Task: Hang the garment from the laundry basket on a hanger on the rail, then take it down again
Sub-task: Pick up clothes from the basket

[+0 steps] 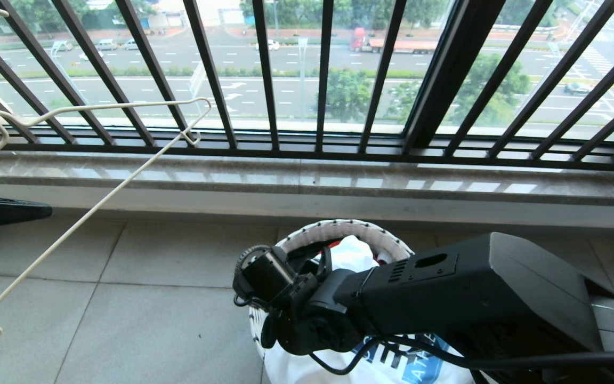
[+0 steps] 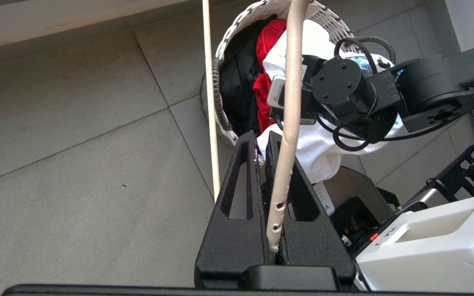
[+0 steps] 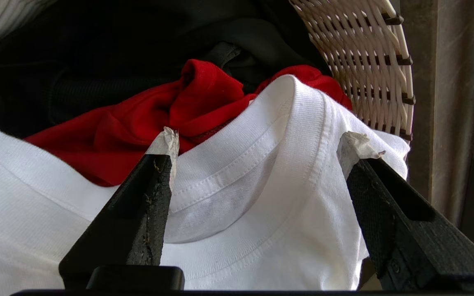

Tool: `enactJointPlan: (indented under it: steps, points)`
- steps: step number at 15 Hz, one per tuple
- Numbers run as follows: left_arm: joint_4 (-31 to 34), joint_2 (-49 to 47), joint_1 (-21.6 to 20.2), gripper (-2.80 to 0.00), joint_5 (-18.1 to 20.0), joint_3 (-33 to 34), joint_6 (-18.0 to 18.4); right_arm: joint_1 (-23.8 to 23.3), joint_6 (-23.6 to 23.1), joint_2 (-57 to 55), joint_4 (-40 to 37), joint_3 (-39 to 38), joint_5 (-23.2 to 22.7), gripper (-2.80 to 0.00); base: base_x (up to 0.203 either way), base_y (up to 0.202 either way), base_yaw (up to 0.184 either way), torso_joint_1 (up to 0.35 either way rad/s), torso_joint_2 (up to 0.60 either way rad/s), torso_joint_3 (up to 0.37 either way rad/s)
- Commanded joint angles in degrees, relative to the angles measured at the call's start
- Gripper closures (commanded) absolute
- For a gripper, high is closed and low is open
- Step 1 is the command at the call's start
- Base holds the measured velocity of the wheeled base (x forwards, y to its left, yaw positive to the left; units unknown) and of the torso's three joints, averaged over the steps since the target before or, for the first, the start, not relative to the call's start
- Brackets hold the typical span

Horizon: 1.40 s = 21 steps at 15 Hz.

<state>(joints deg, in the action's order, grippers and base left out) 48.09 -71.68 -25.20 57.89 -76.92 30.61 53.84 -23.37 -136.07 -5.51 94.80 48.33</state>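
The garment (image 3: 261, 197), a white T-shirt, lies on top of the laundry basket (image 1: 339, 230) and spills over its near rim, a corner of its blue print (image 1: 419, 368) showing. My right gripper (image 3: 261, 139) is open, its taped fingertips on either side of the shirt's ribbed collar, gripping nothing. The right arm (image 1: 445, 288) reaches down into the basket. My left gripper (image 2: 261, 137) is shut on the cream-white wire hanger (image 2: 290, 102), which hangs in the air at the left (image 1: 126, 105). The rail is out of view.
A red garment (image 3: 138, 119) and a black garment (image 3: 97, 49) lie in the basket under the shirt. Black window bars (image 1: 264, 80) and a stone sill (image 1: 307, 184) stand right behind the basket. Grey floor tiles (image 1: 152, 320) spread to the left. My base (image 2: 426, 246) is beside the basket.
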Motion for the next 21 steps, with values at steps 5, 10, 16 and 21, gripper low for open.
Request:
enactJointPlan:
  steps: [5, 10, 16, 21]
  points:
    - [0.2, 0.2, -0.2, 0.00, 0.4, 0.0, 0.2, -4.5, -0.9, 0.1, 0.0, 2.8, 0.2, -2.80, 0.000, 0.000, 0.000, 0.000, 0.00, 0.000]
    - [0.3, 0.2, -0.2, 0.00, 0.5, 0.0, 0.2, -7.2, -1.6, 1.3, 0.2, 3.9, -0.6, -2.80, 0.000, 0.000, 0.000, 0.000, 0.00, 0.000]
    - [0.3, 0.1, -0.2, 0.00, 0.5, 0.1, 0.2, -9.2, -2.2, 3.0, 0.3, 5.1, -0.5, -2.80, 0.000, 0.000, 0.000, 0.000, 0.00, 0.000]
    - [0.3, 0.3, -0.2, 0.00, 0.5, 0.1, 0.2, -10.0, -3.1, 5.9, 0.5, 5.2, -0.5, -2.80, 0.000, 0.000, 0.000, 0.000, 0.00, 0.000]
